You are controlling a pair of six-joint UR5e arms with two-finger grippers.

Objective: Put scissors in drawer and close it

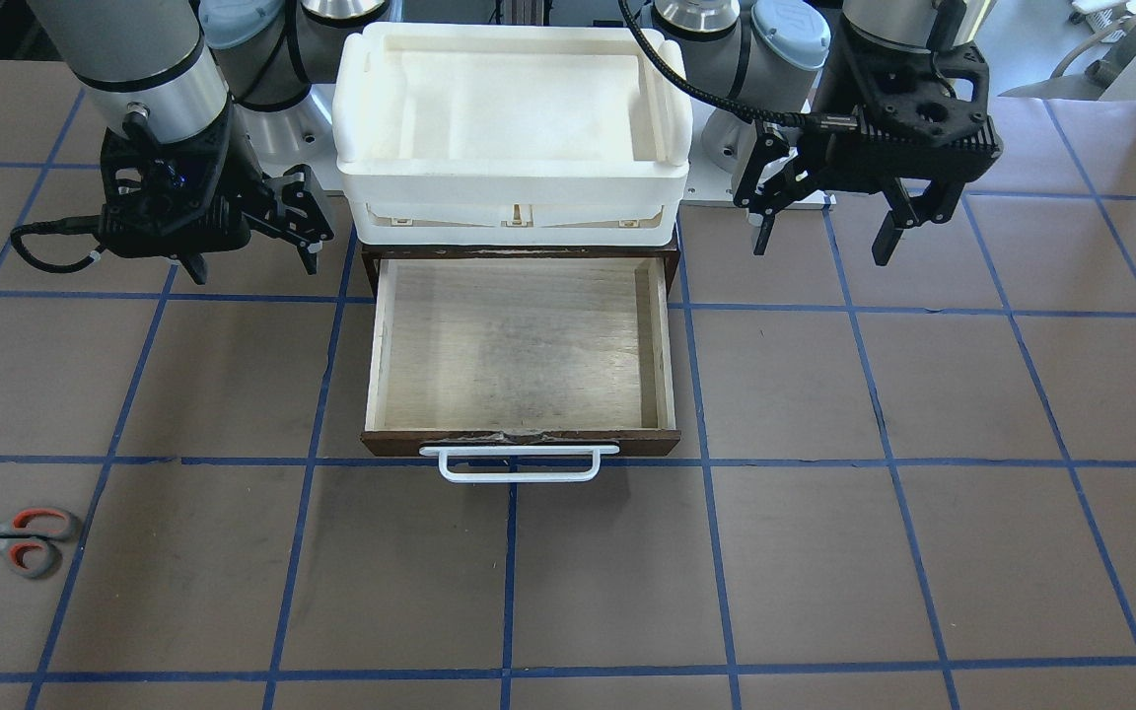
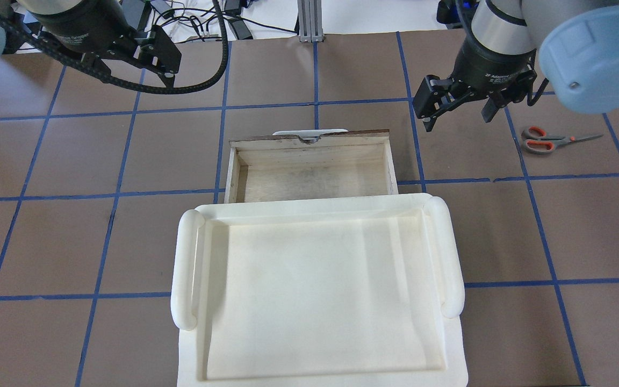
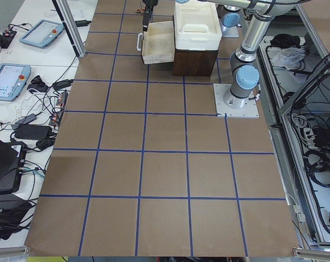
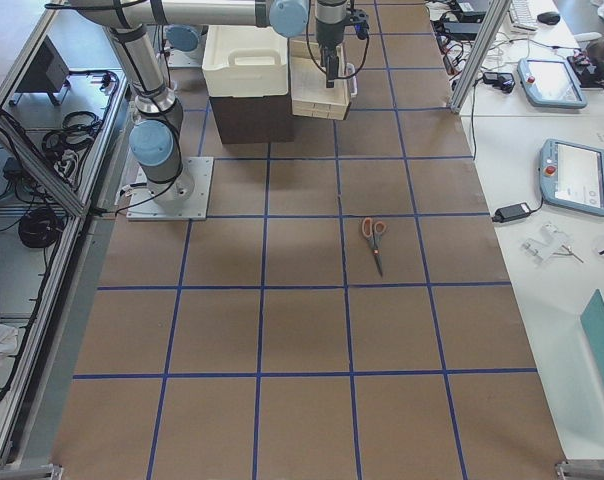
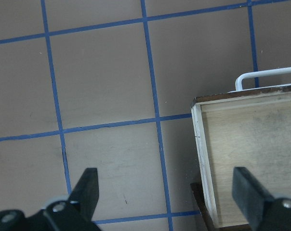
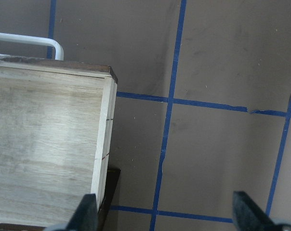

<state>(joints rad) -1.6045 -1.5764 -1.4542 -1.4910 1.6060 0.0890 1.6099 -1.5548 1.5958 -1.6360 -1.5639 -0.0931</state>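
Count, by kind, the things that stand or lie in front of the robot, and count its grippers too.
scissors: 1
drawer: 1
white tray: 1
grippers: 2, the left gripper and the right gripper
Total: 5

We see a bench (image 1: 874, 552) covered in brown paper and ruled into squares by blue tape lines (image 1: 509, 582). A white plastic tray (image 1: 514, 187) sits on top of a dark brown cabinet (image 3: 193, 63). In the left-end view, a white side table (image 3: 23, 54) left of the bench holds a far pendant (image 3: 42, 33), a nearer pendant (image 3: 6, 79), loose cables (image 3: 42, 112) and a black laptop (image 3: 4, 164).
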